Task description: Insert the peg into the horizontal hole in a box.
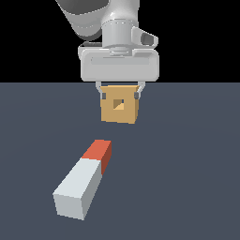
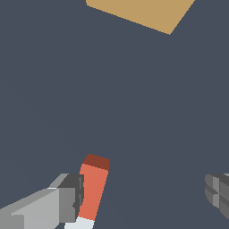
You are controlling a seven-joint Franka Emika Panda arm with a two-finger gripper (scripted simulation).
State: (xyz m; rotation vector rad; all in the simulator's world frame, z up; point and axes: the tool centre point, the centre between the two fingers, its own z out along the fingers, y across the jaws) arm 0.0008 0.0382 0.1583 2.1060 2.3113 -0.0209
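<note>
Dark floor; claw (image 2: pixel 143 197) wide open, empty; box (image 2: pixel 141 12) cropped, peg (image 2: pixel 91 188) part-hidden.

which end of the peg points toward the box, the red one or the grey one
The red-orange end of the peg points toward the box; the pale grey end faces away from it.

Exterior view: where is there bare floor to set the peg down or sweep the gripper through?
The floor is bare on both sides of the peg and flanking the box. A shorter bare strip separates the peg's red end from the box. It is crowded only at the box, where the open gripper overlaps it.
</note>
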